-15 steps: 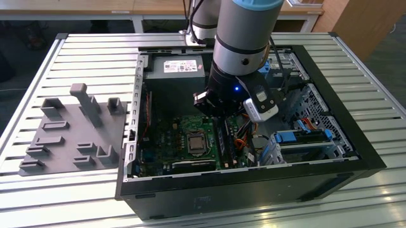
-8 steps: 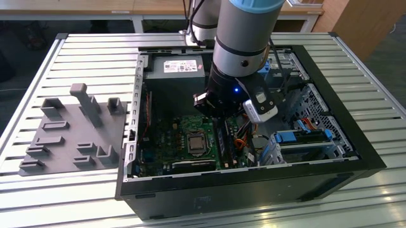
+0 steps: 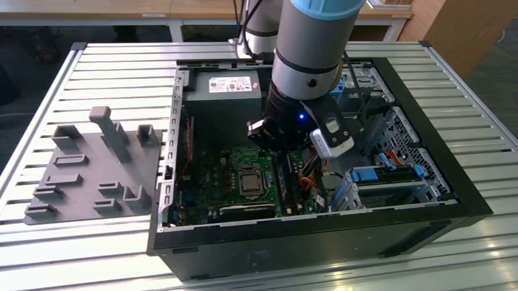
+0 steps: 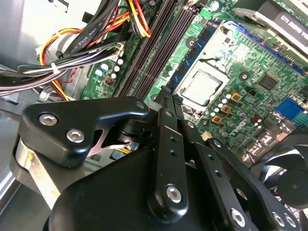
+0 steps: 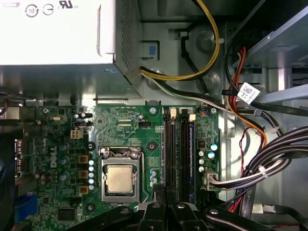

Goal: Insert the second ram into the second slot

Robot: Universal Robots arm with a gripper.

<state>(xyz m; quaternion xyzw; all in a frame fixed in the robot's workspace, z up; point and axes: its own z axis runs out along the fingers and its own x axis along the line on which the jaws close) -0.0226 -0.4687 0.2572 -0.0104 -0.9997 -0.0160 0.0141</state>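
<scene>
Our gripper (image 5: pixel 163 204) hangs over the memory slots (image 5: pixel 177 154); it is closed. A slight misalignment could jam the stick against a slot edge.

Slatted metal worktable (image 3: pixel 121 66), pale wooden bench (image 3: pixel 97 9) behind, wooden cabinet (image 3: pixel 469 27) at the exterior view's right, dark floor

matt black plastic gripper (image 4: pixel 166 103), glossy green motherboard (image 5: pixel 130 139), bare metal case (image 3: pixel 453 182).

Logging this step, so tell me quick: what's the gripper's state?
Gripper: over the motherboard's memory slots; closed.
</scene>
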